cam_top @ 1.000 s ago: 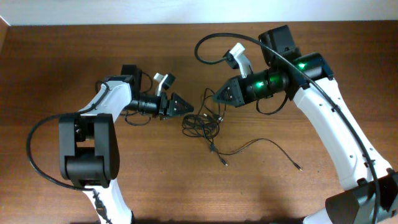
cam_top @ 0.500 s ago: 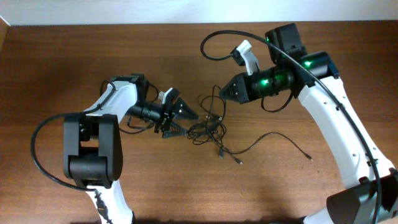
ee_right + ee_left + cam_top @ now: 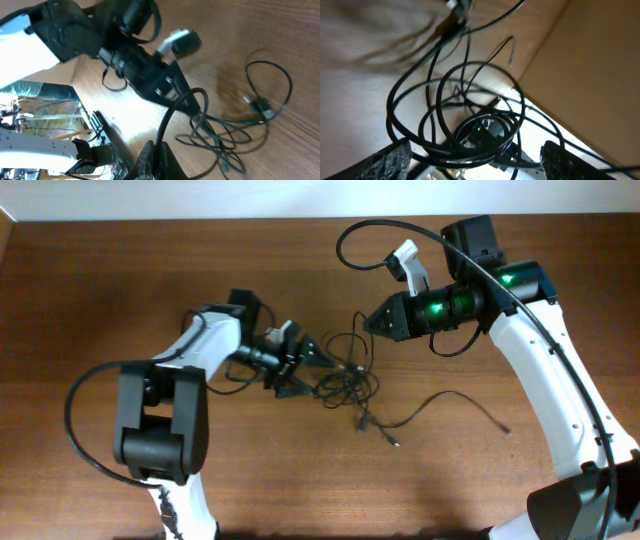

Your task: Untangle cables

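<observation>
The cables (image 3: pixel 347 383) are thin black cords knotted in a loose bundle at the table's middle. One long strand runs right to a small plug (image 3: pixel 505 427), and another plug end (image 3: pixel 395 442) lies below the bundle. My left gripper (image 3: pixel 305 370) is open at the bundle's left edge. In the left wrist view, its fingers (image 3: pixel 475 162) stand wide apart with loops of the cables (image 3: pixel 465 100) between and ahead of them. My right gripper (image 3: pixel 370 324) is shut on one cable strand above the bundle. In the right wrist view, that strand (image 3: pixel 172 112) rises from the closed fingers (image 3: pixel 159 156).
A thick black robot cable (image 3: pixel 350 238) arches over the table by the right arm. The left arm's base (image 3: pixel 226 539) stands at the left. The table's far edge (image 3: pixel 200 220) meets a white wall. Bare wood (image 3: pixel 300 480) lies in front.
Both grippers have moved right, and the bundle has been dragged right with them. My left gripper has stayed open and moved into the bundle's left side. My right gripper keeps hold of its strand.
</observation>
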Motion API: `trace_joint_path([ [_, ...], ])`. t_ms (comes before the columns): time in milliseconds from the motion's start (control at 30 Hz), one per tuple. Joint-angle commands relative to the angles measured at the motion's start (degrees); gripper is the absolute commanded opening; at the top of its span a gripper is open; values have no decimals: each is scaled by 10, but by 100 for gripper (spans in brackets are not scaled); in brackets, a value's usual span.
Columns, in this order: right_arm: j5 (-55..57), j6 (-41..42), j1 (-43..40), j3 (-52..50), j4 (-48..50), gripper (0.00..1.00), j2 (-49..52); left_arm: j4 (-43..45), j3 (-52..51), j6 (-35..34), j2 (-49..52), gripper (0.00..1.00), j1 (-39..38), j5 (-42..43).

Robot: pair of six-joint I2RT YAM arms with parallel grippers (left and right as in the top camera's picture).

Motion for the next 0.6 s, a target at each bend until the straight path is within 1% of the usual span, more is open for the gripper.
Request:
trace_joint_path([
  [0,0,-9,0,10,1,4,2,14,-1,-70,5,49,-30,-46],
  [33,0,-9,0,10,1,4,2,14,-1,-70,5,40,-32,-46],
  [67,0,-9,0,10,1,4,2,12,-1,-70,5,34,-32,-42],
  [100,0,-9,0,10,1,4,2,2,-1,-70,5,40,-32,-35],
  [133,1,-9,0,10,1,4,2,-20,-1,-69,5,56,-32,-24],
  [167,1,-9,0,10,1,4,2,-39,-1,-69,5,81,-32,-22],
  [200,1,-9,0,10,1,4,2,-67,-1,-69,5,94,-32,-23],
  [233,1,-9,0,10,0,4,2,-108,-1,-69,5,100,-32,-41],
  [333,0,-9,0,10,0,4,2,-108,-1,-74,5,99,-32,-66],
  [367,0,-9,0,10,0,4,2,-102,-1,-90,5,99,-32,-66],
  [433,0,-9,0,10,0,4,2,-62,-1,-164,5,99,-38,-66],
  [567,0,-9,0,10,0,4,2,-6,-1,-242,5,99,-75,-73],
])
